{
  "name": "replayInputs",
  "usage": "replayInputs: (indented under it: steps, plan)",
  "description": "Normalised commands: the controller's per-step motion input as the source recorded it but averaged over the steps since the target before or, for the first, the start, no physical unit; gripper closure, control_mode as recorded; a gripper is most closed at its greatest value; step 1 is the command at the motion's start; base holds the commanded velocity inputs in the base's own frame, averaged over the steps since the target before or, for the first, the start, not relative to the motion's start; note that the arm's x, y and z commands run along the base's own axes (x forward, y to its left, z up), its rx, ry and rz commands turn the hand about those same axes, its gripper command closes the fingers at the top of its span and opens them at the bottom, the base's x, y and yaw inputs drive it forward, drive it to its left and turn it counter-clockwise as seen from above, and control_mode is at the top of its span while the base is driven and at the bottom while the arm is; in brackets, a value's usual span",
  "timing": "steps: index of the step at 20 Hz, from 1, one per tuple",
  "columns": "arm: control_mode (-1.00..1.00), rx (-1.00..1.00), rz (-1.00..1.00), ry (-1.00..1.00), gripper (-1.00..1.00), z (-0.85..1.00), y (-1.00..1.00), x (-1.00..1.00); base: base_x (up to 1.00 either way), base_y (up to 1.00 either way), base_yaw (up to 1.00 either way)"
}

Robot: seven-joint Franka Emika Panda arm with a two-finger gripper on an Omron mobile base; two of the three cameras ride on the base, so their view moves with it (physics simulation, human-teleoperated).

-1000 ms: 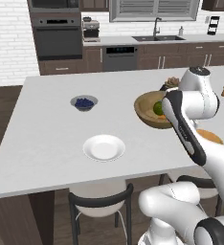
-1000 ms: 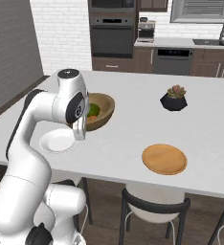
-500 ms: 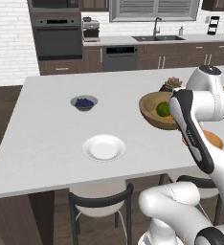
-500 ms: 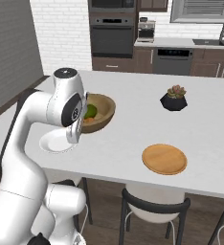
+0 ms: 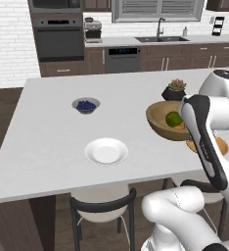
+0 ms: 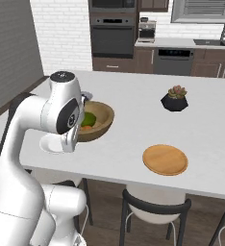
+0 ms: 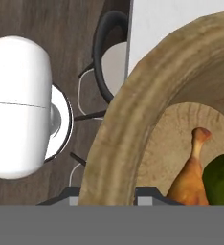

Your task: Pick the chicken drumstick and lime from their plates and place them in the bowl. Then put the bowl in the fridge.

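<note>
Above the island's near edge, the wooden bowl (image 5: 171, 121) hangs lifted, the gripper (image 7: 106, 194) pinched narrow on its rim. Inside lie the lime (image 5: 173, 118) and chicken drumstick (image 7: 190, 177), side by side. Risk: gripped by one edge, the bowl could tip or slip and spill both, especially on a fast swing. White plate (image 5: 106, 151) and tan wooden plate (image 6: 165, 159) sit bare. The potted succulent (image 6: 175, 98) stands near; open countertop (image 5: 53, 132) lies to the left. Fridge location unknown.
</note>
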Motion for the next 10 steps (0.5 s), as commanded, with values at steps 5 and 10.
replayInputs:
  steps: [5,10]
  plan:
    - [-1.0,0.0,0.0,0.0,1.0,0.0,0.0,0.0,0.0,0.0,0.0]
    - [1.0,0.0,0.0,0.0,1.0,0.0,0.0,0.0,-0.66,-0.47,-0.09]
